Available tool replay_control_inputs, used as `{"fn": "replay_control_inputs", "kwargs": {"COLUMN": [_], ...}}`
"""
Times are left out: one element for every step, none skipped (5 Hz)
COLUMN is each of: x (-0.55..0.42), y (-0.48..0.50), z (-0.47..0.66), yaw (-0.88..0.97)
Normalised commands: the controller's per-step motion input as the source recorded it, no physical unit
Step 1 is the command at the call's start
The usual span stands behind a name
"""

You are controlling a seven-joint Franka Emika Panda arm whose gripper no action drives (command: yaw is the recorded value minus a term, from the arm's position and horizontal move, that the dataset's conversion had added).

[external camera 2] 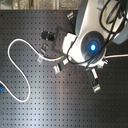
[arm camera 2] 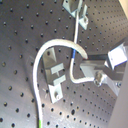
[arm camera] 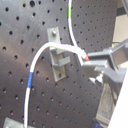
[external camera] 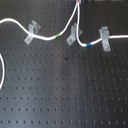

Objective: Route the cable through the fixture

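The grey two-finger gripper [arm camera: 98, 67] is closed on the long thin white flexible cable [arm camera: 50, 47], pinching it at the fingertips in both wrist views. From this pinch the cable makes an arch over the small grey metal clip-like fixture [arm camera: 58, 61], which stands just beside the fingertips on the black perforated board [arm camera: 25, 30]. The cable's blue band [arm camera: 31, 78] lies beyond the fixture.

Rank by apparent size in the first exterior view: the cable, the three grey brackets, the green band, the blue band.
1. The cable, by far the longest.
2. The three brackets: left, middle, right; too alike to rank.
3. The green band and blue band; both tiny, about equal.
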Motion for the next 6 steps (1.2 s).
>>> {"fn": "replay_control_inputs", "kwargs": {"x": [0.003,-0.183,-0.174,-0.212,-0.19,-0.264], "y": [0.059,0.061,0.044,0.026,0.004,-0.017], "z": [0.36,0.32,0.32,0.15,0.16,0.06], "yaw": [-0.17,-0.7,-0.81,-0.79,-0.78,-0.71]}}
